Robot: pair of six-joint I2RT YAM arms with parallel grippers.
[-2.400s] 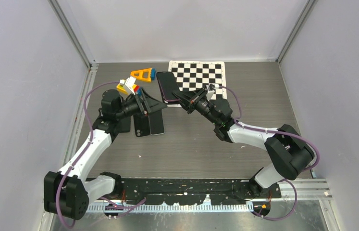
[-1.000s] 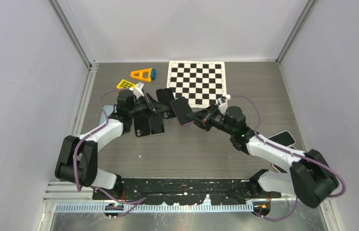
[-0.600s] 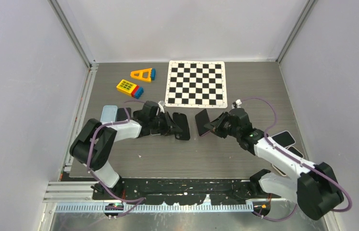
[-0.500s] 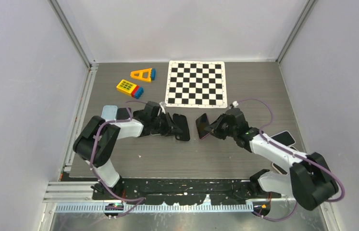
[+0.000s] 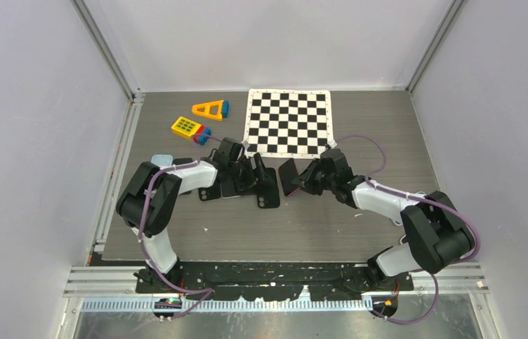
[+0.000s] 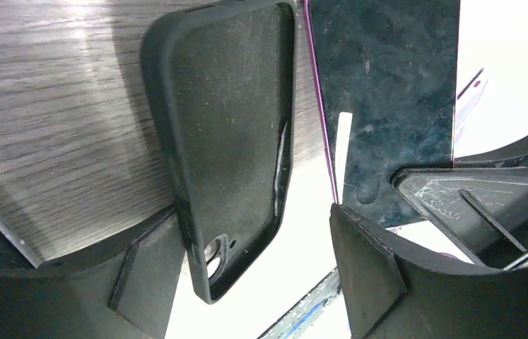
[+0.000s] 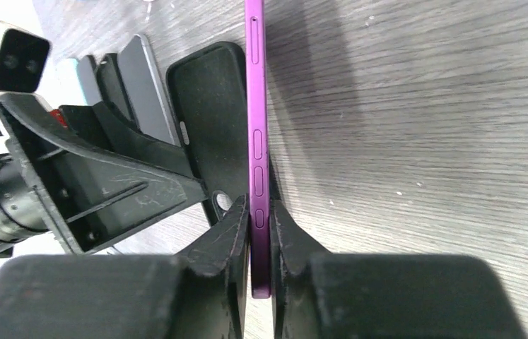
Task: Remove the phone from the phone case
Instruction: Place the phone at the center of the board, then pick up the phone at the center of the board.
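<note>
The left gripper [image 6: 257, 236] has just let go. A second ago its fingers were shut on the phone case [image 6: 225, 127]; now they stand spread to either side of it, and the case lies open side up on the table [image 5: 317, 226], the camera cut-out showing at its lower end in the left wrist view. In the top view it sits at centre frame, just right of a small pile of other handsets and cases [image 5: 211, 187] under the left arm.

The right gripper [image 7: 259, 212] is clenched on the purple phone [image 7: 255, 106]. The right wrist view shows the phone edge-on, rising up the middle of the frame, with a finger pressed to each flat face. The phone is bare, just to the right of the case in the top view. We cannot tell whether the two touch.

We judge the separation done: the case is empty and released, and the phone is in the other hand. What we think remains is to set the phone down flat, perhaps toward the bare wood below the checkerboard mat [image 5: 289, 120], and to back the left fingers away without nudging the case.
</note>
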